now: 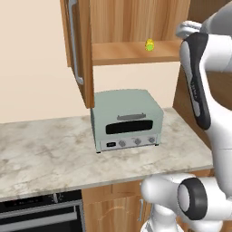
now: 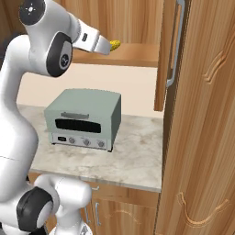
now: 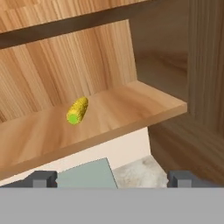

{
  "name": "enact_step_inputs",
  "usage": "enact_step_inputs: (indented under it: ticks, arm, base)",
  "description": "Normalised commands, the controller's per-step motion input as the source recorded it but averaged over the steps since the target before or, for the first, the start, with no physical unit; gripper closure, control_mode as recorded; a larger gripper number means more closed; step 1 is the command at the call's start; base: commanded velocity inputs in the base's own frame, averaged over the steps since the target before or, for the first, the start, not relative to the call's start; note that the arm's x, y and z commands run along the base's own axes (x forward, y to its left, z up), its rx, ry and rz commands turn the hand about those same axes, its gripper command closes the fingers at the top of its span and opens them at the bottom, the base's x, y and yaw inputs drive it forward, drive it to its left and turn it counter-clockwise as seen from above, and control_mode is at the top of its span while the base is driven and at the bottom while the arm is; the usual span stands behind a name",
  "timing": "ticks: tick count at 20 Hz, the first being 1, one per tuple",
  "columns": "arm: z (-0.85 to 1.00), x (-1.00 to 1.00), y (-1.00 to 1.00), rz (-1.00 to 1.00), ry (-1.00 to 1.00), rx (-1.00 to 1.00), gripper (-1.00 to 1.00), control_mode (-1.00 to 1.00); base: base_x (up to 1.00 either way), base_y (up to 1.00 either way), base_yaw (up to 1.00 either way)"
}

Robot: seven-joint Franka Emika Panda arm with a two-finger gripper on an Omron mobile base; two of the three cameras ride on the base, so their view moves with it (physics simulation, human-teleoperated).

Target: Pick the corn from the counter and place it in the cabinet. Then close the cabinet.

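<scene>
In the left base view, the corn is lying on the bottom shelf of the cabinet, set back from its front edge, so the placing step looks done. The left door is hanging open above the toaster oven on the counter.

In the right base view, the arm is reaching up beside the corn, while the right door is standing open, waiting to be swung shut.

In the hand view, the gripper is spread wide and holding nothing, the corn resting apart from its fingertips.
</scene>
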Motion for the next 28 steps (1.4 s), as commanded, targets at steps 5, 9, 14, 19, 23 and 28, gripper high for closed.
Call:
enact_step_inputs:
  ticks: [5, 9, 14, 19, 23, 28]
  arm:
    - [0.00, -0.84, -0.16, -0.04, 0.00, 0.01, -1.00, -1.00]
    - [0.00, -0.92, -0.18, -0.03, -0.01, 0.00, -1.00, -1.00]
    - [0.00, -0.86, -0.39, -0.05, 0.00, 0.10, -1.00, -1.00]
    - [0.00, -0.73, -0.43, -0.07, 0.00, 0.15, -1.00, -1.00]
    - [0.01, -0.56, -0.42, -0.07, 0.00, 0.18, -1.00, -1.00]
    - [0.01, -0.28, -0.37, -0.07, 0.00, 0.16, -1.00, -1.00]
  base:
    - [0.00, 0.00, 0.00]
    - [0.00, 0.00, 0.00]
    - [0.00, 0.00, 0.00]
    - [0.00, 0.00, 0.00]
    - [0.00, 0.00, 0.00]
    - [0.00, 0.00, 0.00]
